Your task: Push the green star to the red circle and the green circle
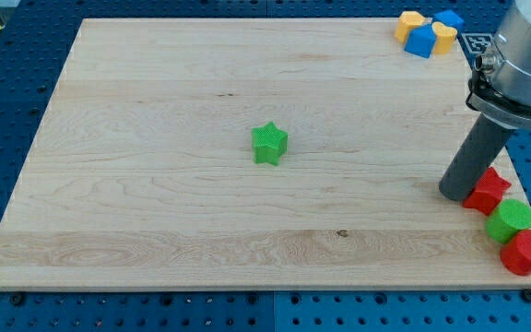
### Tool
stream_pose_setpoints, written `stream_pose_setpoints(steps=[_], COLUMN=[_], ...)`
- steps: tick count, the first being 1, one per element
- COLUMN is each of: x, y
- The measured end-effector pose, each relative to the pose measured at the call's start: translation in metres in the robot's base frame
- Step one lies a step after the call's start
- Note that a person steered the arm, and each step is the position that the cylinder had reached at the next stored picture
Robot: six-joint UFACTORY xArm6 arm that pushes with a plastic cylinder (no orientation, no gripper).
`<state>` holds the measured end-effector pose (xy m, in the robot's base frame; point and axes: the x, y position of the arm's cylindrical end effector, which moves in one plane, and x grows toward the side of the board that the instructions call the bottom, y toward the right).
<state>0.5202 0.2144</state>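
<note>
Green star (269, 144) sits mid worktop (155, 111); my tip (458, 193) far to view's right, touching red star (487, 191); green circle (510, 220), red circle (526, 253) just below; no fingers, rod only.

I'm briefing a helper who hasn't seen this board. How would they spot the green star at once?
Start at the wooden board and look near its middle. The green star sits there alone, far left of my tip; the only other green block, the green circle, is wedged between red blocks at the right edge.

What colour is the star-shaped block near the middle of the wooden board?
Green; the green star block shows clearly in the camera view.
</note>
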Motion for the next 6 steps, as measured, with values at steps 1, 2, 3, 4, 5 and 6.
stream_pose_setpoints(steps=[1,2,3,4,5,6], x=[-0.002,-0.001,0.000,0.002,0.002,-0.035], y=[0.003,0.003,-0.056,-0.136,-0.230,-0.293])
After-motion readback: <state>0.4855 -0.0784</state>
